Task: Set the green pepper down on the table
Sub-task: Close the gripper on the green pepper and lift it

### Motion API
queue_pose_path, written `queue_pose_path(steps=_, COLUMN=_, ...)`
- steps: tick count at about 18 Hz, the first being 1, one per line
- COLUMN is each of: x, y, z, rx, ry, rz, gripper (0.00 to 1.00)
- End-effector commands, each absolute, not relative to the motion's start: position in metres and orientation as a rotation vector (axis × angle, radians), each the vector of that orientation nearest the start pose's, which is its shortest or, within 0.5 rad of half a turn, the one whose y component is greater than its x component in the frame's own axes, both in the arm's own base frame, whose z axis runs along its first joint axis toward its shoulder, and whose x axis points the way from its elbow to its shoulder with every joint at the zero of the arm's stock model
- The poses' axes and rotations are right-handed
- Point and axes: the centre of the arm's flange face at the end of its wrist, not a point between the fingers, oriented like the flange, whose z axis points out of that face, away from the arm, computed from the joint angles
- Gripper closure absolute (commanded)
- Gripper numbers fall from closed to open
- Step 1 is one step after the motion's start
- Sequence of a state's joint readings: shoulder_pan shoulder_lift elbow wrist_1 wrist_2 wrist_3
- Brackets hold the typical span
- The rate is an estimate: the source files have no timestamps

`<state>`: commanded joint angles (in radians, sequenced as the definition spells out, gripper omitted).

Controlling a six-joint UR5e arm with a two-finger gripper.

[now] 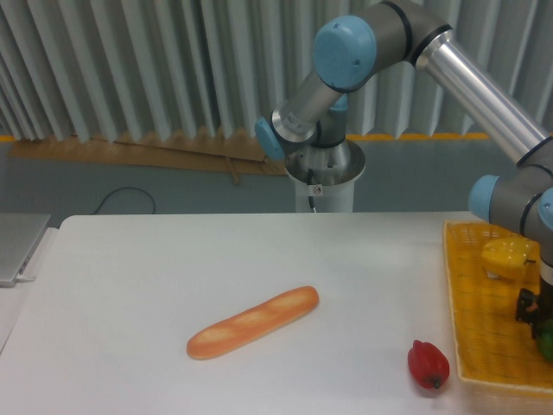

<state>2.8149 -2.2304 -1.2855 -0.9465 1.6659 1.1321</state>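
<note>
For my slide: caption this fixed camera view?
Robot gripper reaches a dark-green pepper in the yellow woven basket; white table awaits.

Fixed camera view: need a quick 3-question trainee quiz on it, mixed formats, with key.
1. True or false: the green pepper already lies on the table.
2. What lies nearest the table's middle? A) baguette B) red pepper C) yellow pepper
3. Fill in: the yellow pepper sits in the ____.

Key: 1 false, it is in the basket by the gripper; 2 A; 3 basket.
</note>
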Motion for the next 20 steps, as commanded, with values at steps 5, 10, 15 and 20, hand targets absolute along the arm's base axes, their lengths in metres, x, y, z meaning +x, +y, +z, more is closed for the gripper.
queue_pose_path(steps=5, x=-0.667, y=0.357, z=0.285, rx=-3.102, ry=-0.19, rz=0.42, gripper=0.27)
queue_pose_path(steps=10, x=-0.665, y=0.357, z=0.29, rx=-3.101, ry=-0.193, rz=0.423, gripper=0.27)
queue_pose_path(steps=15, x=-0.658, y=0.359, z=0.306, rx=-3.091, ry=-0.196, rz=0.441, gripper=0.27)
queue_pose_path(steps=20, x=-0.634, y=0.374, z=0.321, rx=-3.102, ry=-0.154, rz=0.426, gripper=0.27)
